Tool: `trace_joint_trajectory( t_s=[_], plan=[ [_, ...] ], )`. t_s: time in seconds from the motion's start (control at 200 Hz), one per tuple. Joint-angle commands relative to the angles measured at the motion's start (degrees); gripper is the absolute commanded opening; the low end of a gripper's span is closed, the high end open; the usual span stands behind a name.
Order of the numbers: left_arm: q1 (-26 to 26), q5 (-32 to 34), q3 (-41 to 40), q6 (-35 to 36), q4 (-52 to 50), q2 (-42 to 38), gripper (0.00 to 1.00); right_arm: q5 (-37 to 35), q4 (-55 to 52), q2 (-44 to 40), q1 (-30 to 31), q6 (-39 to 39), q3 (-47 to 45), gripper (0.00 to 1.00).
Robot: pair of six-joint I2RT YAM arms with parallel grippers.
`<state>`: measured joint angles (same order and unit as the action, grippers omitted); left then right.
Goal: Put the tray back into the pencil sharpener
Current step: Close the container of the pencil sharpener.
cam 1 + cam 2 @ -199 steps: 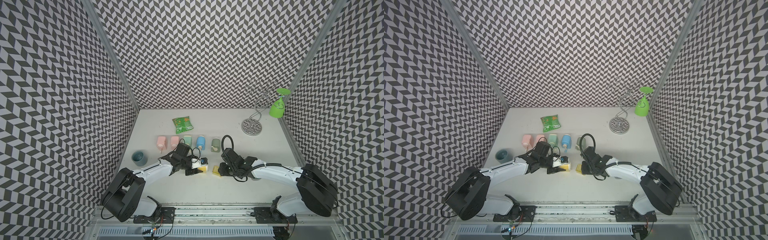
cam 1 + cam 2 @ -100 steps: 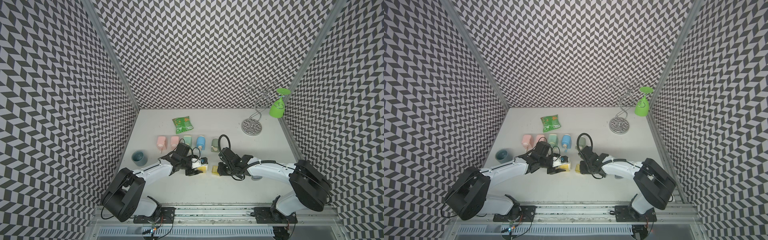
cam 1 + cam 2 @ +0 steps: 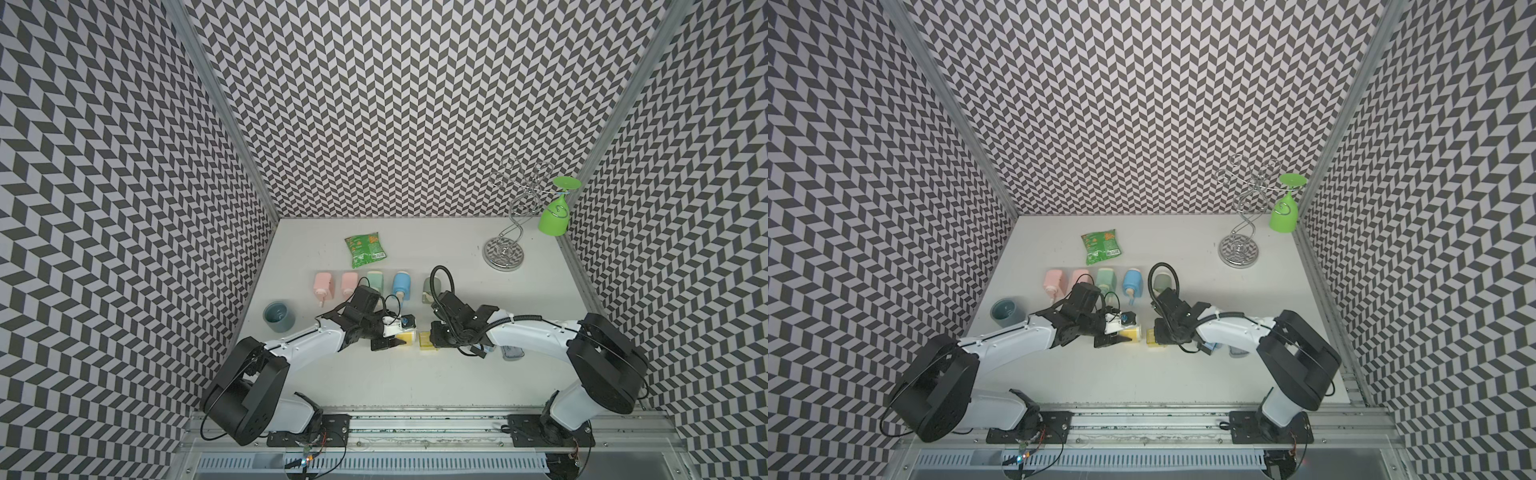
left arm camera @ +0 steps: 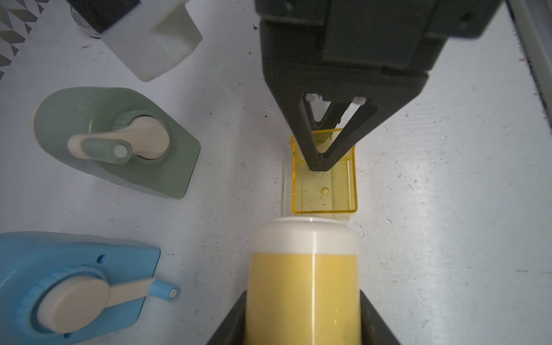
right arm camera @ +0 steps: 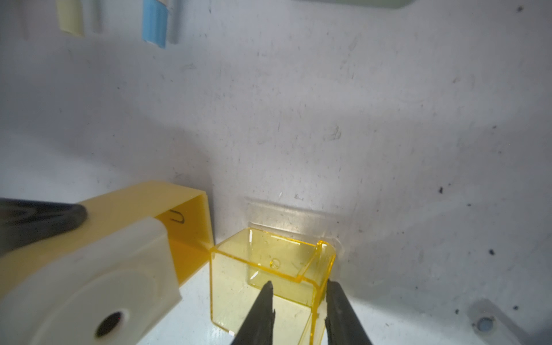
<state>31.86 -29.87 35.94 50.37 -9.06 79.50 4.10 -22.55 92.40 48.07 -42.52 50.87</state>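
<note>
- My left pincer (image 4: 303, 298) is closed onto the yellow pencil sharpener (image 4: 304, 268), with one finger flat against each long side. The sharpener lies on the white table (image 3: 415, 386), its white-capped end pointing toward my other arm.
- My right pincer (image 5: 300, 286) straddles the end wall of the clear yellow tray (image 5: 236, 280). One finger is inside the tray and one outside, with a narrow gap between them. I can't tell whether they are actually pinching that wall.
- The tray rests on the table, outside the sharpener and just beside its open slot. In the right wrist view one corner of the tray meets the rim of that slot. In both top views the two sit end to end between my arms.
- Under my right forearm lies a small greyish piece (image 3: 512, 354) that I can't make out.
- Off to my left, near the patterned wall, a blue-grey cup (image 3: 279, 316) stands upright.
- Beyond my pincers a row of other sharpeners lies side by side. It runs from a pink one (image 3: 323, 283) through a second pink one (image 3: 349, 282), a mint one (image 3: 375, 279) and a blue one (image 3: 401, 284) to a grey-green one (image 3: 428, 286). The grey-green one is partly behind my right wrist cable.
- Farther back a green snack packet (image 3: 365, 249) lies flat.
- In the far right corner stands a wire glass rack (image 3: 505, 254). A green wine glass (image 3: 555, 216) hangs upside down from one of its arms.
</note>
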Motion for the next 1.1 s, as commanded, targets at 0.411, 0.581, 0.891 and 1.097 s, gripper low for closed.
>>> trace_joint_trajectory(
  t_s=[0.411, 0.581, 0.891, 1.097],
  plan=[
    [0.53, -4.86, 1.76, -1.14, -1.52, 1.0, 0.49, 3.03, 2.23, 2.88, -0.17, -1.03, 2.65, 0.26],
    [1.78, -2.01, 2.45, -1.75, -2.9, 1.91, 0.49, 4.28, 3.11, 3.2, -0.17, -1.35, 2.63, 0.25],
    [2.57, -0.74, 2.86, -3.29, -2.6, 3.47, 0.49, 7.11, 6.23, 2.2, -0.17, -1.51, 1.28, 0.25],
    [2.99, -0.28, 2.99, -2.85, -2.51, 4.15, 0.49, 9.7, 8.78, 1.76, -0.17, -0.39, 0.68, 0.23]
  ],
)
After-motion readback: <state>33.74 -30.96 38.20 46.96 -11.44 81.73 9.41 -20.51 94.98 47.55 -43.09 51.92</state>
